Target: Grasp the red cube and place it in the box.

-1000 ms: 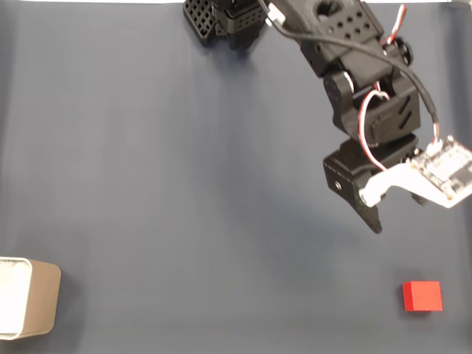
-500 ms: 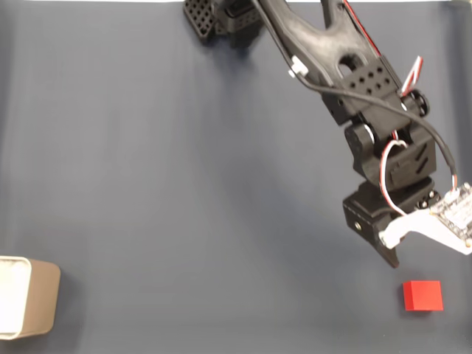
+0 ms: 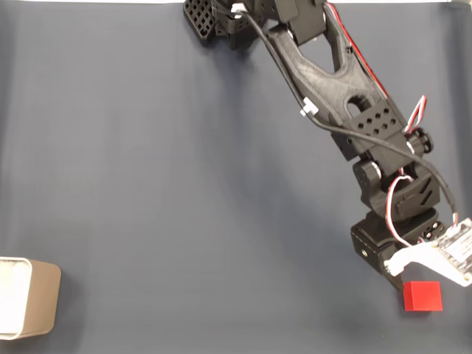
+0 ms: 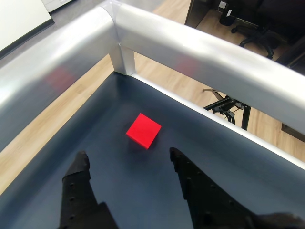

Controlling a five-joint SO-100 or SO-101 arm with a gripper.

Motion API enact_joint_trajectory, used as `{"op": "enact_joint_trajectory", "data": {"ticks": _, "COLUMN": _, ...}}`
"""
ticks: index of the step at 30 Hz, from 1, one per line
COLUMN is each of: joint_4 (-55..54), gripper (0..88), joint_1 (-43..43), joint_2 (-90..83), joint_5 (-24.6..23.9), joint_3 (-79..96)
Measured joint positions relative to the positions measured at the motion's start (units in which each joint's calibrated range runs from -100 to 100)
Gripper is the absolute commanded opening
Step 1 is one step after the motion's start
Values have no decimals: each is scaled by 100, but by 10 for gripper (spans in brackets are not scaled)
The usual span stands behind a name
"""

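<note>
The pincer (image 4: 128, 160) hangs with its jaws apart over the dark counter (image 3: 184, 206), the red cube (image 4: 143, 130) lying just ahead of the gap in the wrist view. A clean grasp likely means straddling the cube squarely before closing. The box (image 3: 29, 297) sits well apart at the fixed view's lower left.

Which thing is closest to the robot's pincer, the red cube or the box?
The red cube. It sits just ahead of the open pincer, while the box is far away at the left edge in the fixed view.
</note>
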Motion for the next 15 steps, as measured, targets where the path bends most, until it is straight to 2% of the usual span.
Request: {"op": "enact_joint_trajectory", "data": {"ticks": 15, "joint_4": -151, "gripper": 401, "joint_1": 0, "joint_2": 1216, "joint_5": -59, "joint_3": -1230}}
